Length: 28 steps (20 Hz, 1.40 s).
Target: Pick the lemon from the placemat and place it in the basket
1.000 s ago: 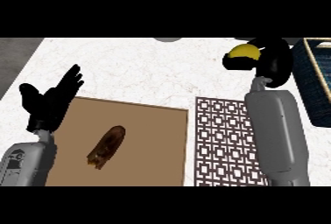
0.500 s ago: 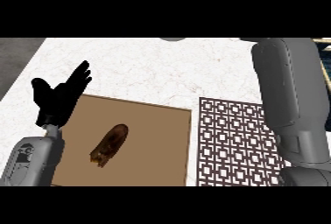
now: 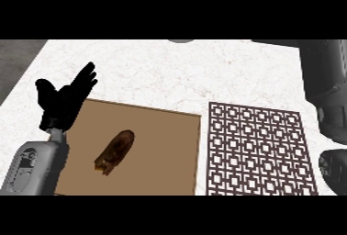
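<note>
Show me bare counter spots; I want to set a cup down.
The white counter is bare above the brown board and the patterned placemat. The board's right half is free beside the brown object. Crowded: left hand, right forearm.

White marbled counter (image 3: 176, 69) with faint veining, a plain brown mat (image 3: 156, 151) lying flat at the near left, a dark lattice-patterned placemat (image 3: 261, 151) just beside it on the right (edges nearly meeting), a small dark brown object (image 3: 115, 151) on the brown mat
</note>
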### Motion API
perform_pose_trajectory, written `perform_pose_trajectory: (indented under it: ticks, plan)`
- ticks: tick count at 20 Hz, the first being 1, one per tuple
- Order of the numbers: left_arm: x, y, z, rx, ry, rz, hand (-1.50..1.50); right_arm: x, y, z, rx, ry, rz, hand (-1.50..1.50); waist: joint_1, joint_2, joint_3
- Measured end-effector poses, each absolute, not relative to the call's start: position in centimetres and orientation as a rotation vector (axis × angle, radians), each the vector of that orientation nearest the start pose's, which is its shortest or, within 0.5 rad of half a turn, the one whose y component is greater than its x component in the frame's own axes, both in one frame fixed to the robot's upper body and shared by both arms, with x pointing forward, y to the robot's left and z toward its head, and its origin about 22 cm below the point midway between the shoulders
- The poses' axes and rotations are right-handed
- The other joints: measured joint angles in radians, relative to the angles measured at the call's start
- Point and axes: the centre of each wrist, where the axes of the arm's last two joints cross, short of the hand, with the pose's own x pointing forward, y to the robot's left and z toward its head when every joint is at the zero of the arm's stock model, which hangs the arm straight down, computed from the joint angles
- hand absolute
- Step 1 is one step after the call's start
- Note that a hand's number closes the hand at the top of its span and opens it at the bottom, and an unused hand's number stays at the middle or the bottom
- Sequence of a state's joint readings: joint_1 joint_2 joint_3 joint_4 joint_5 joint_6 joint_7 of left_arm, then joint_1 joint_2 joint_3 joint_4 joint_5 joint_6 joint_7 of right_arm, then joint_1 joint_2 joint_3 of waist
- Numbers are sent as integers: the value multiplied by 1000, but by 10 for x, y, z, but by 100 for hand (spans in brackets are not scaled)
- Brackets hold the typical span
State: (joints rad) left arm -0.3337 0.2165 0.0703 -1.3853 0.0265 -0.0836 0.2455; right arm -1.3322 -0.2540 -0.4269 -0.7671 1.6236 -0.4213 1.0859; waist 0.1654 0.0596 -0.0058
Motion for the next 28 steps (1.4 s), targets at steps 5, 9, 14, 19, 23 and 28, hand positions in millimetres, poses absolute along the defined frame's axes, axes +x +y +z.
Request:
perform_pose_trajectory:
  ticks: [5, 9, 14, 19, 23, 28]
  plan:
    - [322, 265, 61, 90, -1458, -211, 0, 461, -217, 322, -1727, -1062, -357, 150, -4, 2, 1]
    - [324, 266, 61, 97, -1454, -203, 0, 463, -236, 333, -1800, -982, -374, 150, -15, 0, 1]
    - [324, 269, 60, 109, -1454, -186, 0, 463, -259, 336, -1876, -880, -389, 150, -29, -3, 2]
    - [320, 276, 55, 118, -1445, -170, 0, 465, -270, 329, -1899, -816, -390, 150, -45, -12, 3]
    - [319, 282, 53, 130, -1434, -154, 0, 468, -283, 310, -1902, -777, -372, 150, -62, -18, 5]
    - [317, 286, 50, 135, -1419, -148, 0, 468, -294, 295, -1897, -773, -380, 150, -75, -23, 6]
